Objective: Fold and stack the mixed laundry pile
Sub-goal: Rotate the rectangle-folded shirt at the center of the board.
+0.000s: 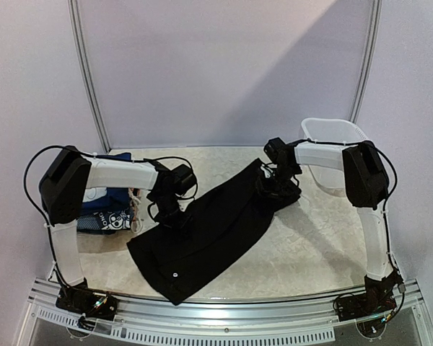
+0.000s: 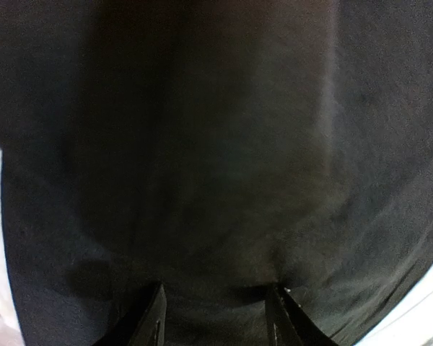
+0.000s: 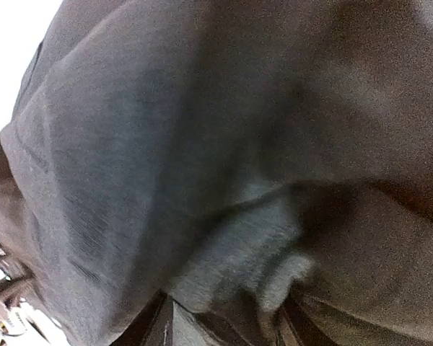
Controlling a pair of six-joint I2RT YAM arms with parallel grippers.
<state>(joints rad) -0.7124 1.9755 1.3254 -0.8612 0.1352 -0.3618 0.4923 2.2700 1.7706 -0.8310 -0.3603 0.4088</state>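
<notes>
At the near edge of the table (image 1: 310, 252), the lowest corner of the large black garment (image 1: 202, 241) is lying flat, almost at the rim. From this corner the garment is being stretched as one long slanted band, going away and to the right.

A little farther, at the left edge of the garment, the left gripper (image 1: 172, 215) is being held low on the cloth. In the left wrist view its fingers (image 2: 148, 324) are being held partly apart, and the gap between them is being filled by black cloth. Whether this cloth is really being pinched cannot be told.

To the left of this gripper, under the left arm (image 1: 119, 173), other pieces of the laundry are lying together. A navy blue cloth (image 1: 110, 202) and a cartoon-print piece (image 1: 117, 220) are touching each other, near the black garment but apart from it.

Farther away, at the far right end of the garment, the cloth is being bunched up under the right gripper (image 1: 278, 189). In the right wrist view the jaws are about half closed, and a thick fold of the dark cloth is being squeezed between them.

Farthest, at the far right corner of the table, a white tub (image 1: 335, 133) is standing behind the right arm (image 1: 321, 153).
</notes>
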